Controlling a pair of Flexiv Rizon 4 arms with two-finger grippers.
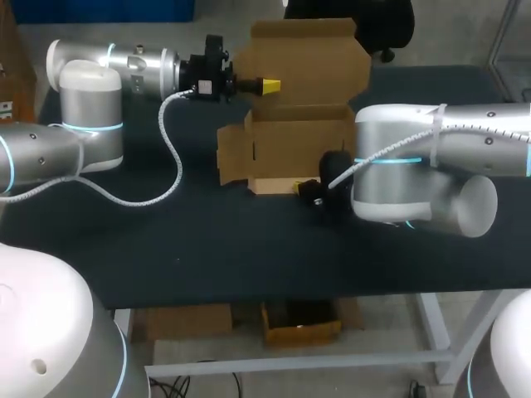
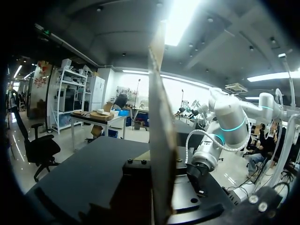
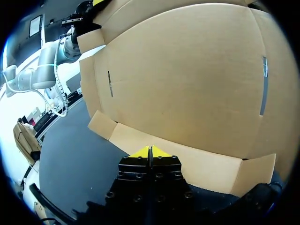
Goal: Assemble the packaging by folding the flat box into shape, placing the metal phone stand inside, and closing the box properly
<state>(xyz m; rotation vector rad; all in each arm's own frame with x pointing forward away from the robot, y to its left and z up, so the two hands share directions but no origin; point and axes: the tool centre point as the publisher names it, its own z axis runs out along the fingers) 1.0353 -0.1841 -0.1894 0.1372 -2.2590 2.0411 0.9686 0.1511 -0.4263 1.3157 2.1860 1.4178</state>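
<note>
A brown cardboard box (image 1: 299,141) stands half folded at the middle of the black table (image 1: 207,240), with its lid panel (image 1: 311,62) upright at the back. My left gripper (image 1: 267,85) is shut on the lid's left edge. In the left wrist view that panel (image 2: 159,140) rises edge-on from the gripper, and the fingertips are hidden. My right gripper (image 1: 309,191) is low at the box's front. Its yellow tips (image 3: 150,151) are shut together with nothing between them, against the narrow front flap (image 3: 197,161) under the box wall (image 3: 187,79). No metal phone stand shows in any view.
The left arm's white cable (image 1: 170,157) hangs in a loop down to the table left of the box. A side flap (image 1: 232,153) sticks out from the box's left. The bulky right arm (image 1: 415,166) lies close to the box's right side. Bare tabletop spreads in front.
</note>
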